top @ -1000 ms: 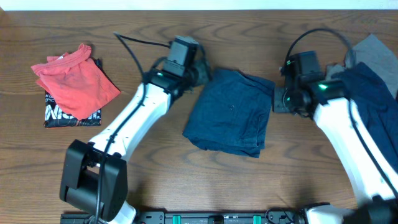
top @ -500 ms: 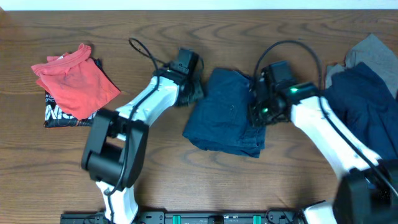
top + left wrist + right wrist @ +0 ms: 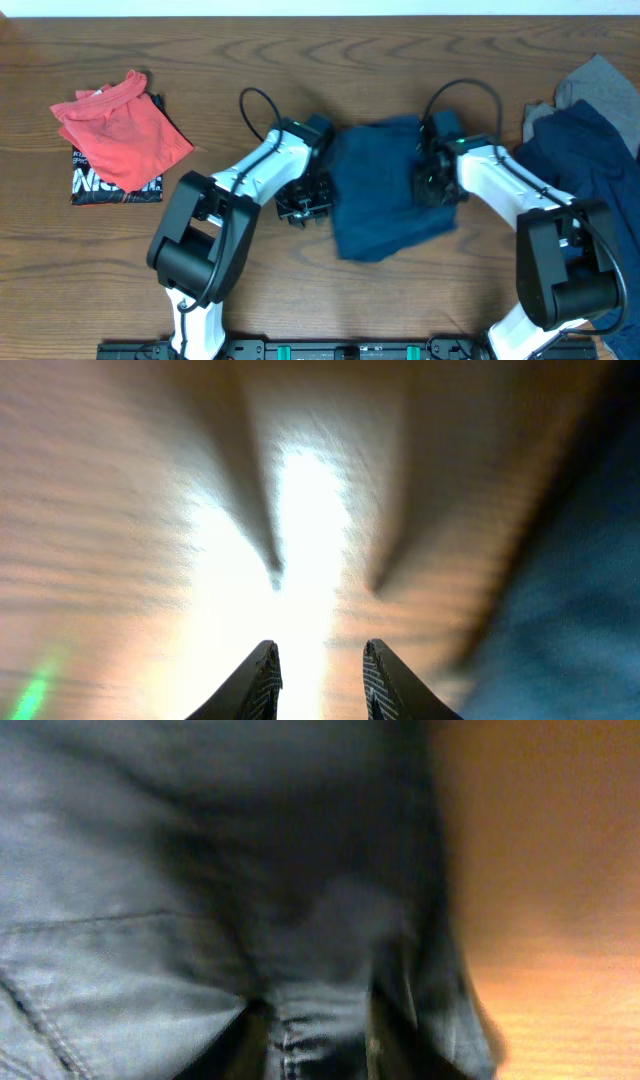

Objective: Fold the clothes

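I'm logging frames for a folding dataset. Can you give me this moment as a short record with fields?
centre garment: dark blue shorts, in the middle of the table
left claw: open over bare table, beside shorts
right claw: on shorts' right edge, denim fills its gap; grip unclear, blurred
left stack: coral-red top on black lettered piece
right pile: dark blue piece, grey piece

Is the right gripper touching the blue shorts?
Touching. The right wrist view shows the right gripper with a fold of the blue shorts bunched between its fingers.
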Motion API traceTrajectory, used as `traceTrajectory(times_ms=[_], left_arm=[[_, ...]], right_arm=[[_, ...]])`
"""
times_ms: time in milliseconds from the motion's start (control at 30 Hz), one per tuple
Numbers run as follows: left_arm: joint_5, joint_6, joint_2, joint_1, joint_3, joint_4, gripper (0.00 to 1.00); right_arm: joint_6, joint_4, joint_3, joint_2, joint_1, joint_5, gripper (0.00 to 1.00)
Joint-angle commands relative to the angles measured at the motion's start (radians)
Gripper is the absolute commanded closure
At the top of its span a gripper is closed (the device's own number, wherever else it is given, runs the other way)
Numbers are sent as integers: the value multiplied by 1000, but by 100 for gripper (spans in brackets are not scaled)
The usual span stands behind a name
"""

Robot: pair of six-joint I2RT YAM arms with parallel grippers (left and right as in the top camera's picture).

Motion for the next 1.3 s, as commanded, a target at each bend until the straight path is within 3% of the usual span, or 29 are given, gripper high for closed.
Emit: traceTrajectory(times_ms=[0,133,167,200,233,333,467,700,867,967,1100,1267], left_arm=[[42,-17,-20,-26,13,-14,71],[-79,-16,-107,-7,13,47,68],[-118,6,-133,7,13,97,57],[-160,47,-159,24,13,175,37],[-176,74,-169,33,13,217,33],[-203,221,-193,77,13,443,33],[-202,241,-175,111,13,672,35],[-83,242,-82,95,13,814,36],[-79,245,-2,71,13,798,42],[-79,245,16,68,13,734,54],[-79,245,17,68,13,568,70],[-79,218,17,63,13,275,78]], right_arm=[[-24,114,14,29,-62,151,61],[-97,126,84,24,-63,70,57],[-97,110,103,23,-59,59,56],[-97,84,127,19,-53,44,56],[-97,74,134,18,-51,38,55],[-92,-10,177,-8,-35,-16,55],[-65,-133,195,-81,-22,-95,53],[-47,-285,185,-104,-19,-164,52],[-39,-271,135,-102,-11,-164,53],[-45,-217,85,-102,-11,-153,49],[-51,-94,-30,-100,-19,-81,46],[-83,76,-147,-82,-51,-77,48]])
